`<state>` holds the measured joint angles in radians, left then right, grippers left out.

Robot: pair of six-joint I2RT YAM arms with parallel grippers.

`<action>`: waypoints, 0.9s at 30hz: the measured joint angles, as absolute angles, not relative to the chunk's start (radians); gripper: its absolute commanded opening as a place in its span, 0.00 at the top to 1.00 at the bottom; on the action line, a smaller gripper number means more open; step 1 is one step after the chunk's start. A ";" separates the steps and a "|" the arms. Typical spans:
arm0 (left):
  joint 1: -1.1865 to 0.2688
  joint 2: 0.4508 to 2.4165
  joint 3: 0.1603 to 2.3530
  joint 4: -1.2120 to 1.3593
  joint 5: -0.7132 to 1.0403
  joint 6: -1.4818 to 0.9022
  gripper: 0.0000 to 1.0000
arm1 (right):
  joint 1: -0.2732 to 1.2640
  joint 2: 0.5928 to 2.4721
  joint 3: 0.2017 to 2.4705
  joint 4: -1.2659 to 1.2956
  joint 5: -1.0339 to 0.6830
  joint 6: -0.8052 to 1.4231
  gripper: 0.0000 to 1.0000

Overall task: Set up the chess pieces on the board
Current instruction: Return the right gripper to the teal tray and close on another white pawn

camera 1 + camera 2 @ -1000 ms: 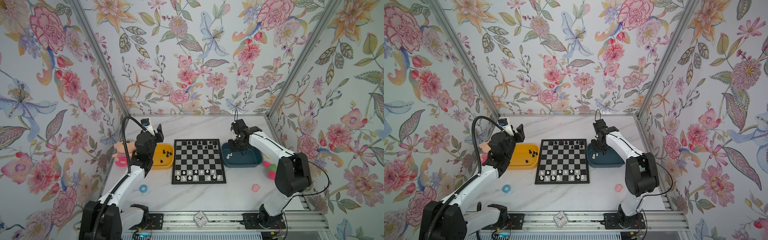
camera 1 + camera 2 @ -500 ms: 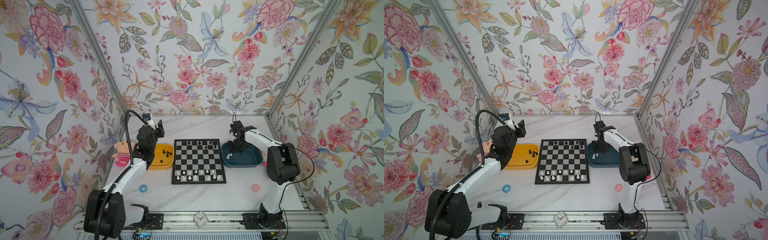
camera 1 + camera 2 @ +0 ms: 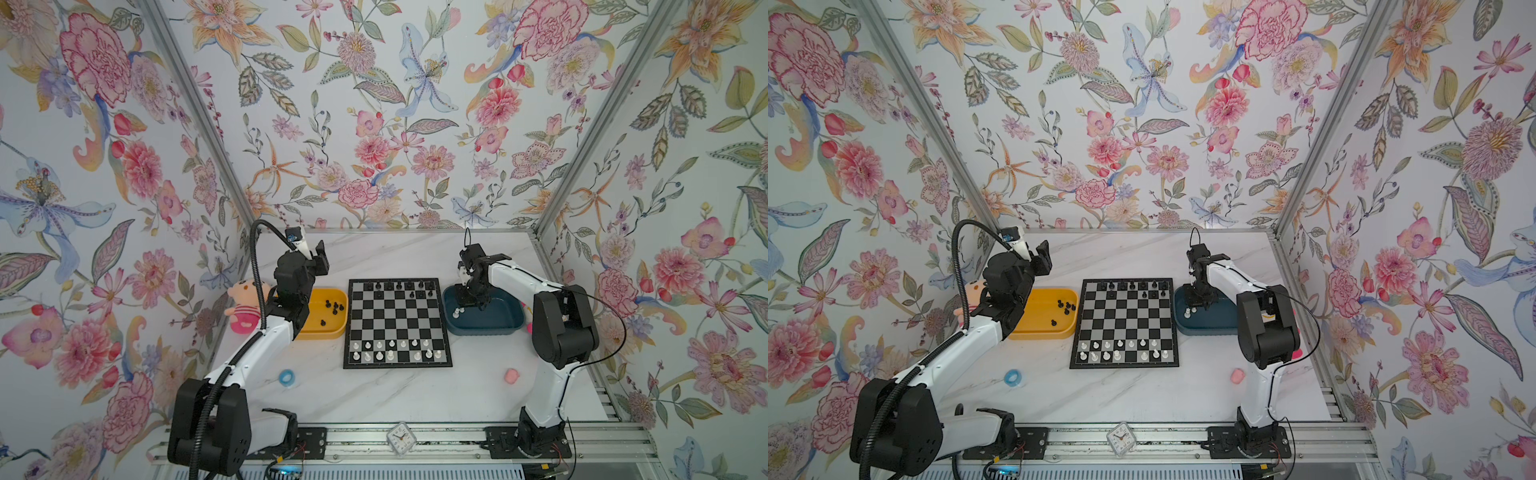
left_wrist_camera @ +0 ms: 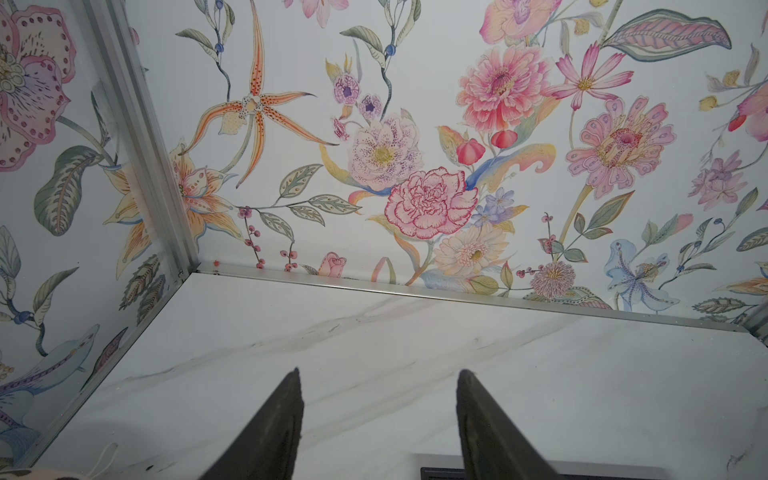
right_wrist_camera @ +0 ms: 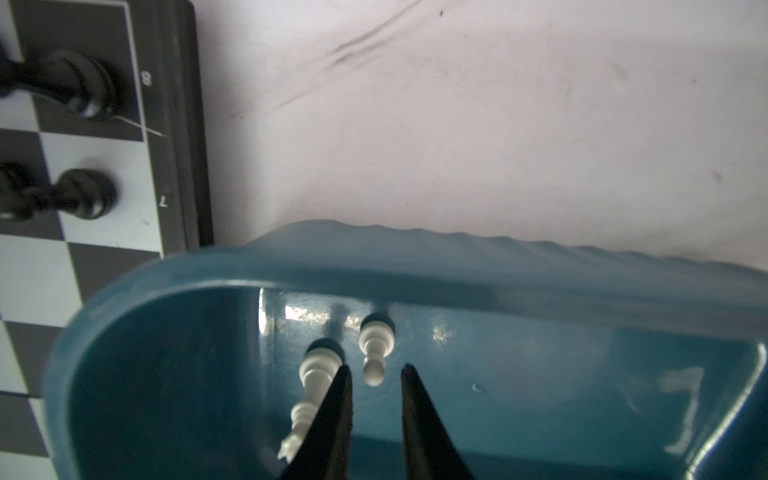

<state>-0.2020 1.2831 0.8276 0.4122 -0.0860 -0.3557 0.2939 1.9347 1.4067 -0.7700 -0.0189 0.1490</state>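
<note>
Right wrist view showed the right gripper (image 5: 374,368) narrowly parted about a white pawn (image 5: 376,338) in the blue tray (image 5: 498,266); the left gripper (image 4: 380,371) hung spread, empty; the board (image 3: 399,320), mid counter (image 3: 395,395), looked partly set; black pieces (image 3: 334,306) lay in the yellow tray (image 3: 324,334).

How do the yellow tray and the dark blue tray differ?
The yellow tray, left of the board, holds black pieces; the dark blue tray, right of it, holds white pieces. The right gripper reaches into the dark blue tray; the left gripper is raised clear of the yellow tray. Both trays are oblong.
</note>
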 measured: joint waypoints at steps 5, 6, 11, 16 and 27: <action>-0.202 1.283 0.828 0.412 -0.086 -0.356 0.40 | 0.294 1.936 1.398 -0.769 -0.019 0.149 0.78; -0.202 1.283 0.828 0.412 -0.086 -0.356 0.40 | 0.294 1.937 1.398 -0.768 -0.019 0.149 0.78; -0.202 1.283 0.828 0.412 -0.086 -0.356 0.40 | 0.294 1.940 1.397 -0.767 -0.021 0.149 0.79; -0.202 1.283 0.827 0.412 -0.086 -0.356 0.40 | 0.294 1.945 1.397 -0.764 -0.027 0.149 0.79; -0.202 1.283 0.828 0.412 -0.086 -0.356 0.40 | 0.294 1.951 1.397 -0.760 -0.041 0.149 0.82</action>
<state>-0.2016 1.2831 0.8276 0.4122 -0.0860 -0.3557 0.2939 1.9507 1.3968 -0.7605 -0.0410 0.1490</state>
